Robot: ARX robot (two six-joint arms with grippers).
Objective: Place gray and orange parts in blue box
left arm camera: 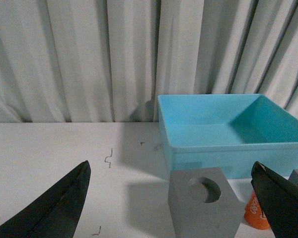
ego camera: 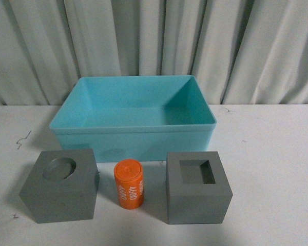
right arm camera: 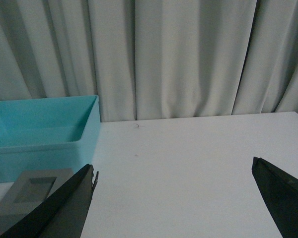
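While left claw point(left arm camera: 170, 165) and right claw point(right arm camera: 172, 163) gape, cubes point(ego camera: 60, 184) point(ego camera: 197, 187) flank cylinder point(ego camera: 129, 184), before blue box point(ego camera: 133, 128) rim.

cylinder point(ego camera: 129, 184) between cubes point(ego camera: 59, 190), before box point(ego camera: 133, 142)

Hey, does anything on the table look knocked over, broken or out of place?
Nothing stands out. The blue box sits level and empty; the round-hole cube, orange cylinder and square-hole cube stand in a row before it. Only small dark scuffs mark the table.
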